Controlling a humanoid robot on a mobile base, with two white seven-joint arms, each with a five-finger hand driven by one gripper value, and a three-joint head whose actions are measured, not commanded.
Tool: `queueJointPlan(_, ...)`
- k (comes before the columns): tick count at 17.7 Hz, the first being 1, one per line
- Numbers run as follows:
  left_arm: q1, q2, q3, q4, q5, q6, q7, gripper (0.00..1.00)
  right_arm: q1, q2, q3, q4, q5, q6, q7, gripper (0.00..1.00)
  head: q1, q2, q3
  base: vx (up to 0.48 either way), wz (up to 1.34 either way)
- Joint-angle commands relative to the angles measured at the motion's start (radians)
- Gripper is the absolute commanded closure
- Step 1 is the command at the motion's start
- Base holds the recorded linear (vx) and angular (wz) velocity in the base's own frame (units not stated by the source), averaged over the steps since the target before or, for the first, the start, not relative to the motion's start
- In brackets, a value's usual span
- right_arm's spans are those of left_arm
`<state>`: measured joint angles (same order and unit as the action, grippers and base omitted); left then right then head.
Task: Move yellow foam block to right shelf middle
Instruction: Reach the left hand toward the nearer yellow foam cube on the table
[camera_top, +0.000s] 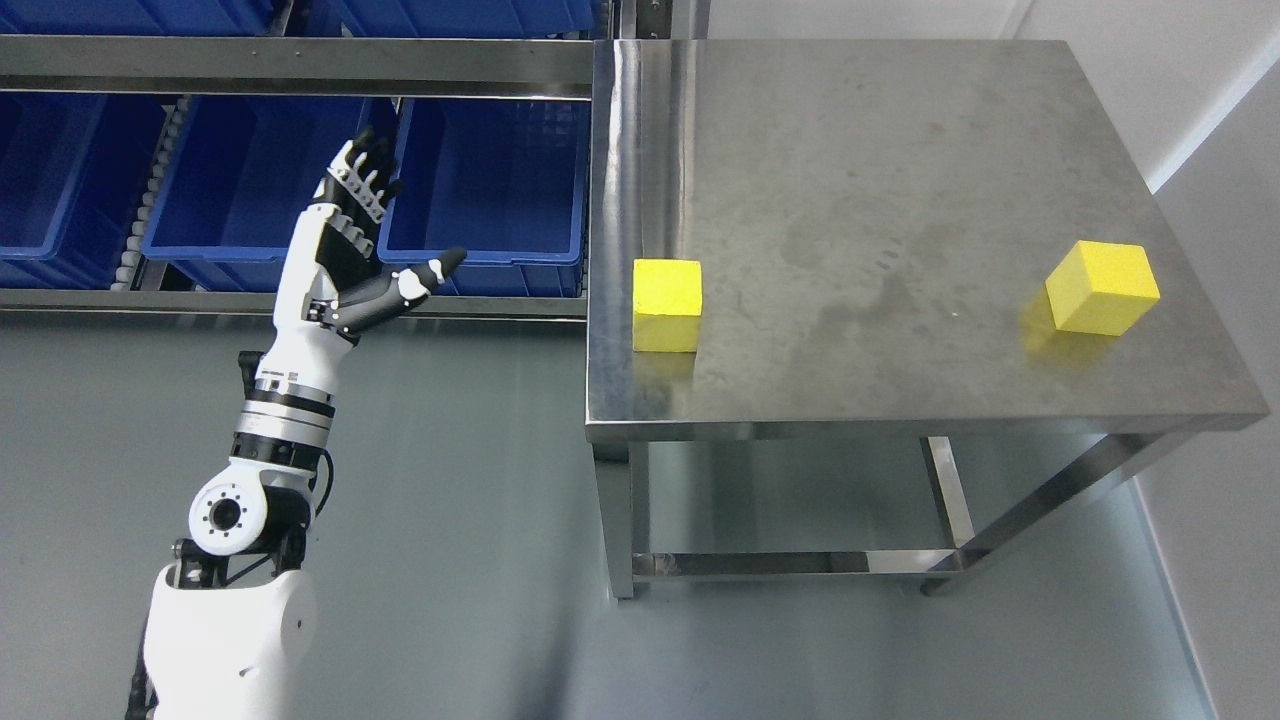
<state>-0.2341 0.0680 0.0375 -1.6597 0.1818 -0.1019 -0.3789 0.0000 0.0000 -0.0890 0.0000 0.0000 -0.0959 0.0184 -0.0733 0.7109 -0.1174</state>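
Observation:
Two yellow foam blocks rest on a steel table (880, 160). One block (667, 304) sits near the table's left edge, close to its front. The other block (1102, 287) lies near the right edge, turned at an angle. My left hand (385, 235) is raised in the air to the left of the table, in front of the shelf rack, with fingers (362, 178) close together and thumb pointing right. It holds nothing and stands well apart from the nearer block. The right arm does not show.
A metal shelf rack (300, 65) at the left back holds several blue bins (485, 180). The grey floor (450, 500) lies below my arm. A white wall (1210, 90) runs along the table's right side.

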Motion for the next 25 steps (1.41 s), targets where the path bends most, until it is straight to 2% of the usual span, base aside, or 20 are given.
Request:
queueJointPlan(1, -0.051, 0.125, -0.024, 0.021, -0.027, -0.005, -0.230, 0.00, -0.002, -0.017, 0.000, -0.017, 0.000, -0.001, 0.000, 0.00, 0.0000, 0.000, 0.000, 0.000, 0.00)
queueJointPlan(3, -0.126, 0.173, -0.079, 0.092, -0.056, -0.005, -0.284, 0.00, -0.002, -0.017, 0.000, -0.017, 0.000, -0.001, 0.000, 0.00, 0.0000, 0.000, 0.000, 0.000, 0.00)
queueJointPlan(6, -0.238, 0.168, -0.149, 0.225, -0.109, -0.004, -0.296, 0.00, -0.002, -0.017, 0.000, -0.017, 0.000, -0.001, 0.000, 0.00, 0.0000, 0.000, 0.000, 0.000, 0.00)
queueJointPlan(9, -0.333, 0.130, -0.260, 0.368, -0.143, -0.004, -0.330, 0.01, -0.003, -0.017, 0.000, -0.017, 0.000, -0.001, 0.000, 0.00, 0.0000, 0.000, 0.000, 0.000, 0.00)
queueJointPlan(14, -0.389, 0.082, -0.347, 0.457, -0.153, -0.001, -0.409, 0.01, -0.002, -0.017, 0.000, -0.017, 0.000, -0.001, 0.000, 0.00, 0.0000, 0.000, 0.000, 0.000, 0.00)
queueJointPlan(21, -0.484, -0.046, -0.381, 0.695, -0.263, -0.001, -0.422, 0.01, -0.003, -0.017, 0.000, -0.017, 0.000, -0.001, 0.000, 0.00, 0.0000, 0.000, 0.000, 0.000, 0.00)
queueJointPlan(25, -0.514, -0.051, -0.389, 0.762, -0.292, 0.010, -0.471, 0.02, -0.002, -0.017, 0.000, -0.017, 0.000, -0.001, 0.000, 0.00, 0.0000, 0.000, 0.000, 0.000, 0.00)
